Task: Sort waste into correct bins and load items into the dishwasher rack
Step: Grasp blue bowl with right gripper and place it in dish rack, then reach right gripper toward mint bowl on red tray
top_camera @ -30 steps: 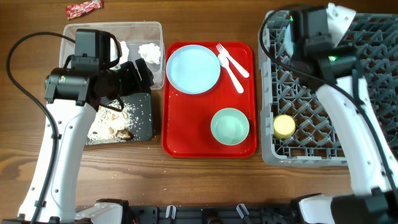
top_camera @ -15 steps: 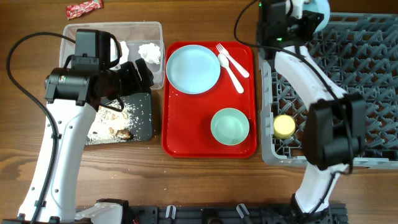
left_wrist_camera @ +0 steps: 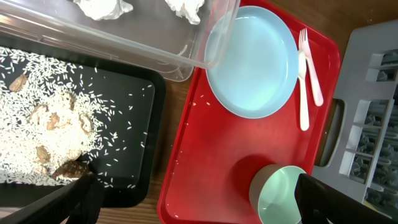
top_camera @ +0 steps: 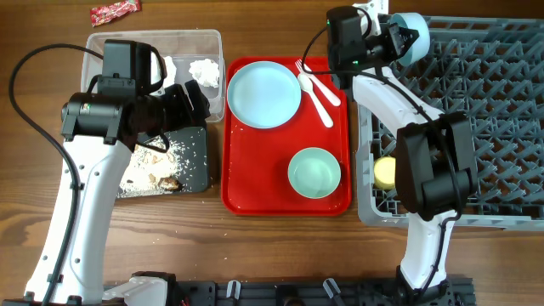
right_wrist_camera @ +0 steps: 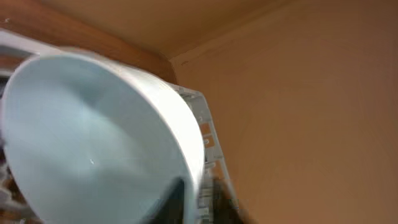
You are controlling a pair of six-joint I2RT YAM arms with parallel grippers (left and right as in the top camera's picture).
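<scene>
Right gripper (top_camera: 393, 41) sits at the top edge of the overhead frame, by the upper left corner of the grey dishwasher rack (top_camera: 501, 127). It is up against the pale blue bowl (top_camera: 415, 34), which is tipped on its side. In the right wrist view the bowl's hollow faces the camera and its rim runs down between dark finger shapes at the bottom edge. Whether the fingers pinch the rim or stand just off it cannot be told.

Left gripper (top_camera: 191, 100) hovers at centre left, spread wide with nothing between its fingers, over the place where the clear tub (top_camera: 127, 38) meets the black tray (top_camera: 191, 161). Crumpled tissues (top_camera: 204, 70) lie in the tub, and rice crumbs with brown scraps (top_camera: 149, 166) lie in the black tray.

The red wrapper (top_camera: 115, 11) lies on the table at upper left. The red tray (top_camera: 255, 191) in the middle carries the pale blue plate (top_camera: 263, 93), a white fork, a white spoon and the mint-green bowl (top_camera: 314, 172). The yellow cup (top_camera: 387, 172) stands in the rack's lower left, partly hidden by the right arm.
</scene>
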